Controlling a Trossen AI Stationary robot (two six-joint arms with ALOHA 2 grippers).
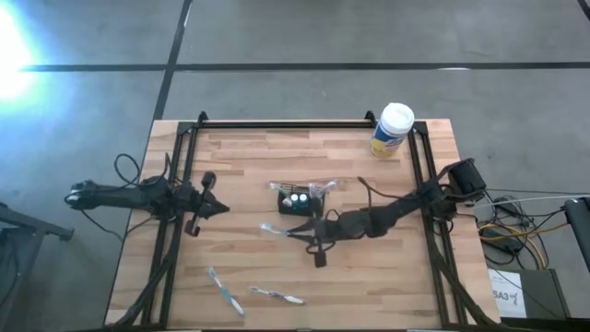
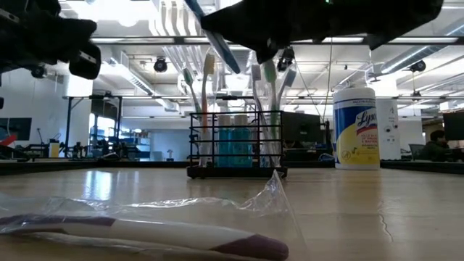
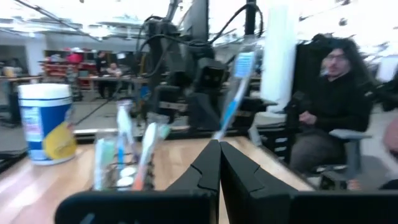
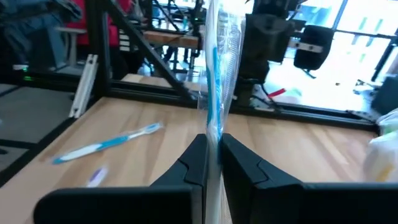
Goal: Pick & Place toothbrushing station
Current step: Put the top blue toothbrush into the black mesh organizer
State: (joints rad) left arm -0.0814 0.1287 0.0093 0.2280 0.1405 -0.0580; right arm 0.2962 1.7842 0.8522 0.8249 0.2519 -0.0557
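- Nearest the front table edge: two loose toothbrushes on the butcher-block wood table. One blue-and-white toothbrush lies bare; a wrapped toothbrush just beside it sits in crinkled clear film, purple at the ends.
- Mid-table: right gripper holds a blue wrapped toothbrush, jaws pinched narrow on its film sleeve. Brush stands roughly upright between the fingers, raised off the wood, near the station on its front side.
- Left gripper hangs over the left part of the table, well apart from the station, jaws pressed together on nothing. Moving, by the look of it.
- Toothbrushing station: small black wire-mesh box, rectangular, at table centre, upright. Already holds several brushes standing bristles-up and what look like teal tubes.
- Far right corner: round canister, white lid, yellow label, smooth plastic.
- Beyond the table: a seated person in dark clothing.
- Progress (judgement): partly loaded. One brush in hand, not yet in the box; two on the wood left to pick.
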